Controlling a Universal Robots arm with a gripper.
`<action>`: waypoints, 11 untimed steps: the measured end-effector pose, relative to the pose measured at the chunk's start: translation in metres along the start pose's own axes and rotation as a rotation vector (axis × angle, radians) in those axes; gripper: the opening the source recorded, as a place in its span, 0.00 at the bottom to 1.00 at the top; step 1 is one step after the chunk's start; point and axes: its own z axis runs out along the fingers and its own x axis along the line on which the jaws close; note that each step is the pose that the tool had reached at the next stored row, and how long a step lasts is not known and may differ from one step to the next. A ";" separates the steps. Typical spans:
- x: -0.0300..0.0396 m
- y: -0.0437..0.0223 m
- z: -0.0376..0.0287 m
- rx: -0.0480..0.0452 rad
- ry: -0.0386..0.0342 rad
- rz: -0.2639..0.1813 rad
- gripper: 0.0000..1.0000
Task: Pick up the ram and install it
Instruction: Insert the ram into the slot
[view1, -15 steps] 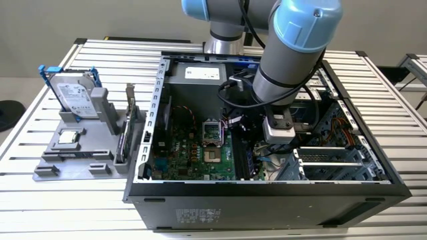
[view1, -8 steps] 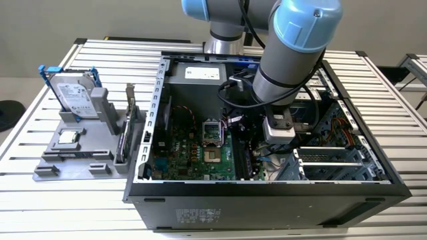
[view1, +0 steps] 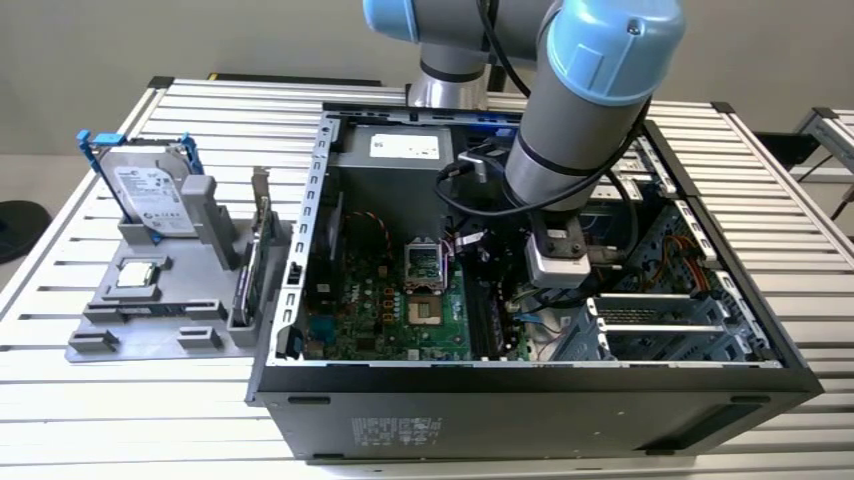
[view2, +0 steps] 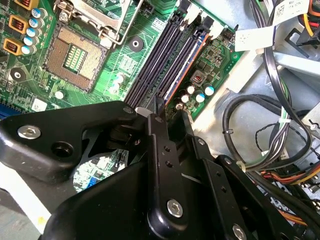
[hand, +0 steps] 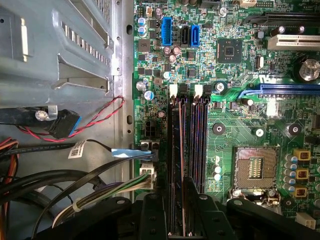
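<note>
Gripper (view1: 541, 293) points straight down from the arm (view1: 587, 110) into the open computer case (view1: 534, 380), its fingers (hand: 192, 200) open over the ram (hand: 176, 165). That stick stands on edge in a memory slot (hand: 200, 145) of the green motherboard (hand: 240, 115), beside the CPU socket (hand: 256, 167).

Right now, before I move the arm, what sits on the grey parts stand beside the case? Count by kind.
On the grey stand, exterior view:
Hard drive: 1
Processor chip: 1
Expansion card: 1
Memory stick: 1
Total: 4
</note>
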 end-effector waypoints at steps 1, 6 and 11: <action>0.0000 0.0000 0.0000 0.0000 0.0000 0.000 1.00; 0.0000 0.0000 0.0001 0.0000 0.0000 0.000 0.00; 0.0000 0.0000 0.0002 0.0000 0.0000 0.000 0.00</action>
